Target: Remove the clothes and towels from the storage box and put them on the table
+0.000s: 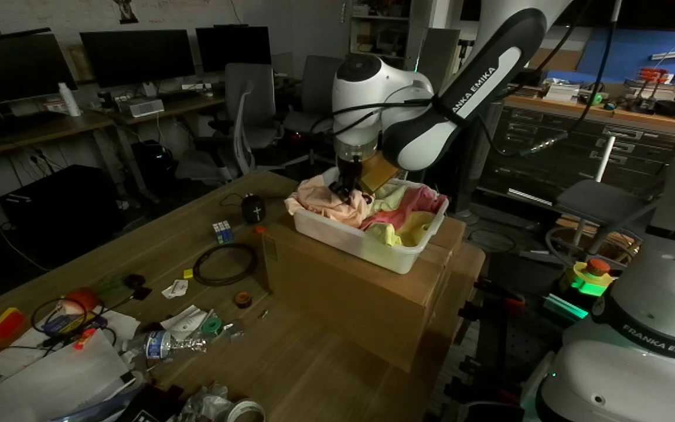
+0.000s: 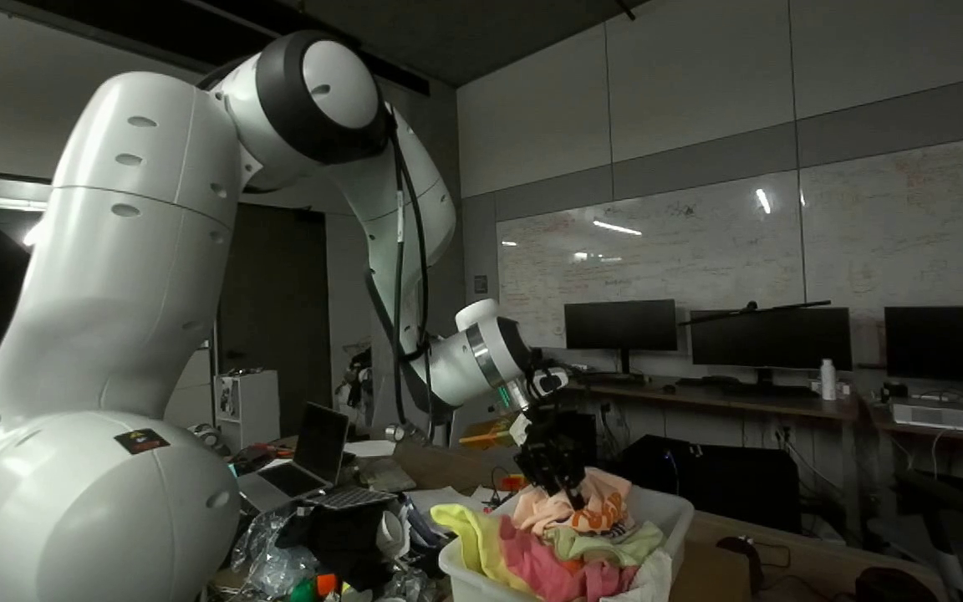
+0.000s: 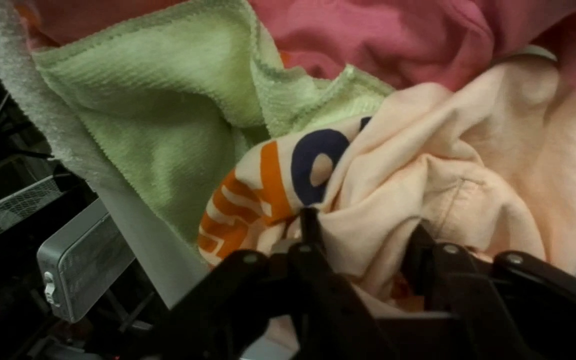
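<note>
A: Status?
B: Claw (image 3: 365,230) apart around a fold of peach cloth (image 3: 433,160), cloth in box (image 1: 349,240).
A: Close deep on it, lift straight up, avoid snagging green towel (image 3: 155,145), then lower to surface (image 1: 314,375).

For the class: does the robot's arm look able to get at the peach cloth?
Probably yes: the pincer is at the peach cloth, its fingers apart with fabric between them and nothing visible blocking.
</note>
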`<state>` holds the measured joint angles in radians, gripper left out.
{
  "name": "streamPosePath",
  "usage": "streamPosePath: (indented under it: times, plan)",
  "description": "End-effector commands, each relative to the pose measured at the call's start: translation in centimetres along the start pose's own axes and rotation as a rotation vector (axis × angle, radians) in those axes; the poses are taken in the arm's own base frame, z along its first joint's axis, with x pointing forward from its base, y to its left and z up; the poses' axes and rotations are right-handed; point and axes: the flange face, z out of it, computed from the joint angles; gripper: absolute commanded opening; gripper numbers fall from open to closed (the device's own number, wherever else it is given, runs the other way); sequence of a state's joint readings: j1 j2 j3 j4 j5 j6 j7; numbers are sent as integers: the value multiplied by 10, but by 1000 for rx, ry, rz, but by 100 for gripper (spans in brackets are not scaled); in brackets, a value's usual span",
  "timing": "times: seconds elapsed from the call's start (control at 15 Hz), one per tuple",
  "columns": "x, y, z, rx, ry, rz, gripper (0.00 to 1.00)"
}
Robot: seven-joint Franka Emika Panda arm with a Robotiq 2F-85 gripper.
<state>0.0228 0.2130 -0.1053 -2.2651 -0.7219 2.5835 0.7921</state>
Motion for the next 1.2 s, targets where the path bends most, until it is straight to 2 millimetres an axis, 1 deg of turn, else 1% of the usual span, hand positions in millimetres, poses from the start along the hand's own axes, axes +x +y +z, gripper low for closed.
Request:
streamPosePath:
  times: [0.0, 0.07, 0.13, 0.33, 0.4, 0.73, 1.13]
  plan:
    - [-1, -2, -4, -1, 4, 3, 13]
    - [-4, -1, -8, -3, 8, 8, 4]
    - [-6, 1, -13, -5, 7, 16, 1]
    - [-13, 11, -40, 7, 53, 85, 0]
    - [-17, 16, -55, 17, 73, 123, 1]
    - [-38, 46, -139, 101, 178, 351, 1]
    - [-72, 83, -254, 249, 312, 583, 1]
